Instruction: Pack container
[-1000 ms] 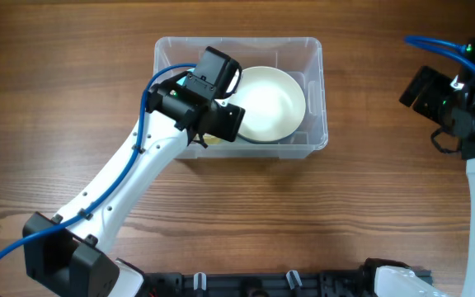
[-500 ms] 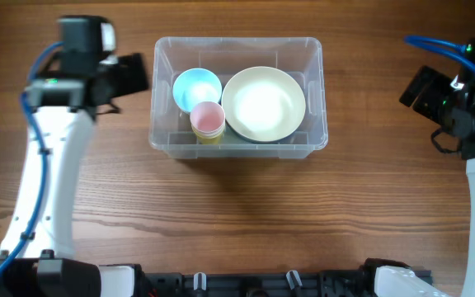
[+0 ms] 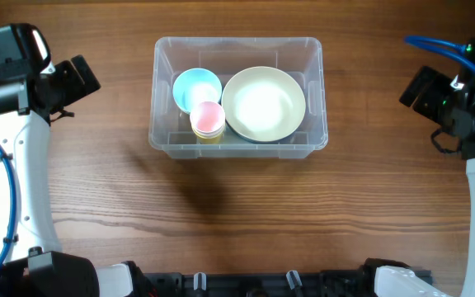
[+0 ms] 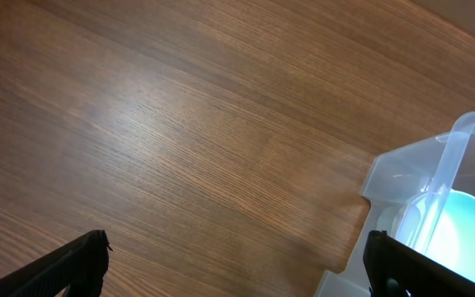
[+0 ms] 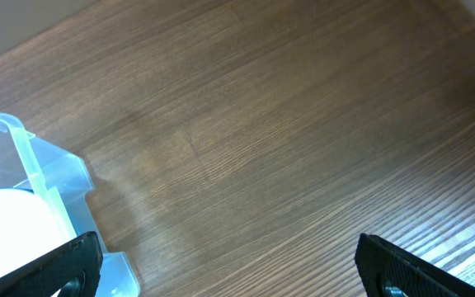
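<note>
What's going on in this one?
Nothing is being handled right now. The container sits mid-table holding a cream bowl, a blue bowl and a pink cup stacked in a yellow cup. The left gripper is open and empty off to the container's left side, and the right gripper is open and empty off to its right.

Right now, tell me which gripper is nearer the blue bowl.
Left. The left gripper is off the container's end where the blue bowl sits; the right gripper is off the opposite end, with the cream bowl between.
</note>
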